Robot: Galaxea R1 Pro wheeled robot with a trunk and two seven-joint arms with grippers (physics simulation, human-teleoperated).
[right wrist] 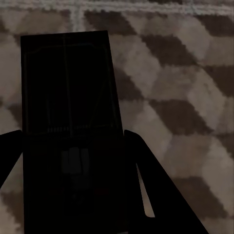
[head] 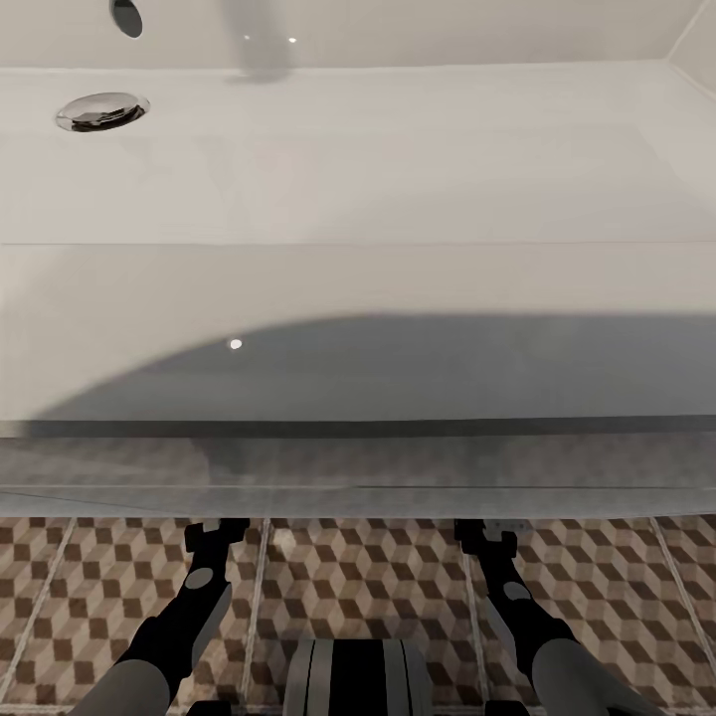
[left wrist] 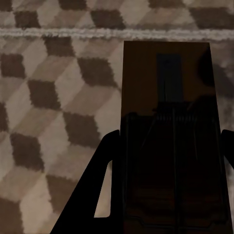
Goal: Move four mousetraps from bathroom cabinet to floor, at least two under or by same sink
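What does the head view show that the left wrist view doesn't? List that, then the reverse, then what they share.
Head view: a white sink with its chrome drain, seen from above, and the left arm and right arm reaching under its front edge.
Left wrist view: a dark mousetrap held between the fingers of the left gripper, close above the tiles.
Both: the cube-patterned bathroom floor with pale grout lines.

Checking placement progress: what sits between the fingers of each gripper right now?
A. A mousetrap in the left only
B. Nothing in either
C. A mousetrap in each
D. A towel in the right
C: each wrist view shows a dark mousetrap flanked by fingers above the cube-patterned floor.
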